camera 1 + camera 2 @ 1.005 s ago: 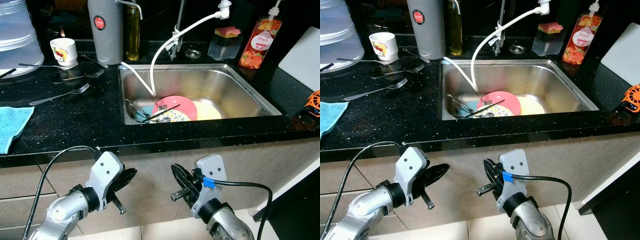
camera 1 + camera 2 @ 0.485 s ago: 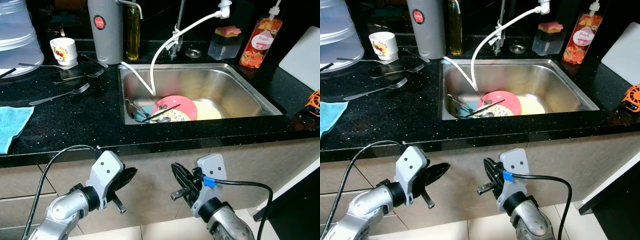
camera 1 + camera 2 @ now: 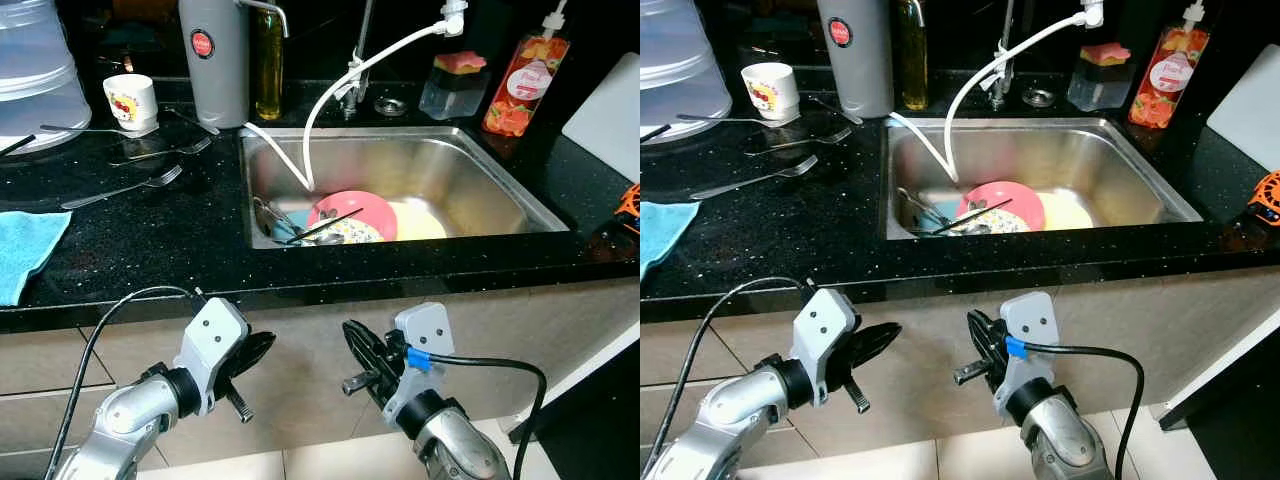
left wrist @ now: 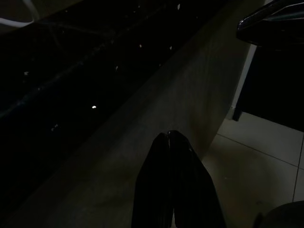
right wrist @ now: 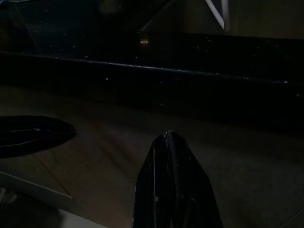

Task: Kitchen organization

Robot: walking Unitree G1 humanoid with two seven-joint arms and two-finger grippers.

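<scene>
Head views are sharp and decently lit, glare on the steel sink; wrist views super dark.
</scene>
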